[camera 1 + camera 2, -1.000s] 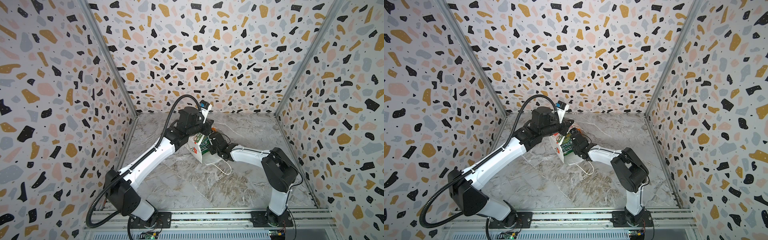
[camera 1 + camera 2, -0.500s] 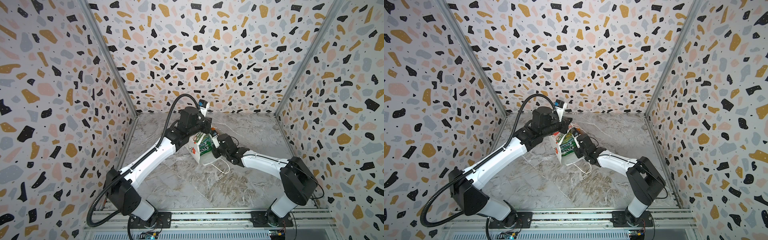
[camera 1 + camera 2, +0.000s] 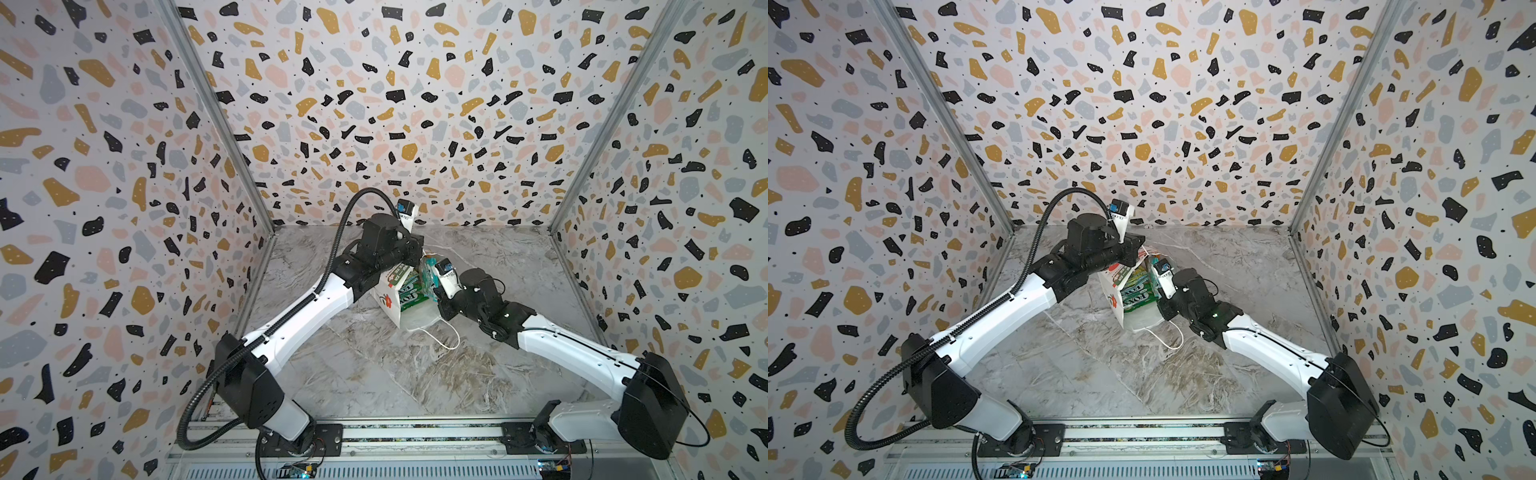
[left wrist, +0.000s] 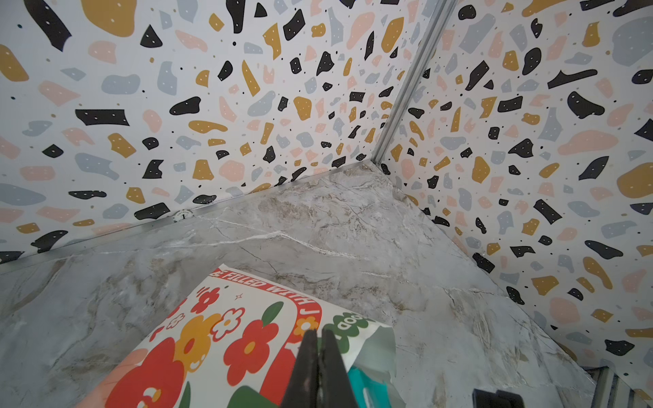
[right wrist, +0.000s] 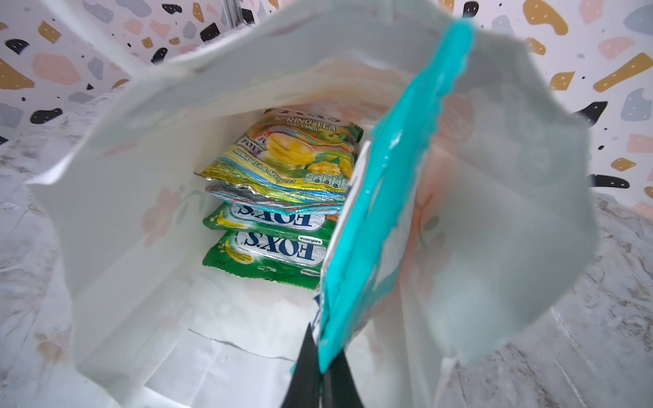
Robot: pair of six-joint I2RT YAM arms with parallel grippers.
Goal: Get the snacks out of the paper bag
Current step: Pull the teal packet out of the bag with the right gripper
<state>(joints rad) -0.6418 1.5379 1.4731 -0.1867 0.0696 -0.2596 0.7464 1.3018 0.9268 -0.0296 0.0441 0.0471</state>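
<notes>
On the left, the left end effector (image 4: 319, 341) is pinching the upper lip of the paper bag (image 3: 388, 298), jaws clenched on the paper and holding the mouth lifted. The bag is standing mid-desk (image 3: 374, 374), its mouth held up and one cord handle (image 3: 446, 340) hanging over the marble. To the right, the right end effector (image 5: 323, 367) is clamping a corner of a teal packet (image 5: 388, 197), which is sitting partway out of the mouth with its far end inside.

The grip is taking only a thin corner of glossy film, so the packet may be slipping free while dragging along the bag wall. Its crimped edge may also be snagging the paper lip. That could pull the light bag along or tear it from the left pinch, and the mouth would collapse.

I am counting one bag, one teal packet in the grip, and four packets stacked inside. A green-yellow packet (image 5: 293, 148) is lying on top, one with a silvery edge is beneath it, and two green packets (image 5: 272, 247) are lowest.
</notes>
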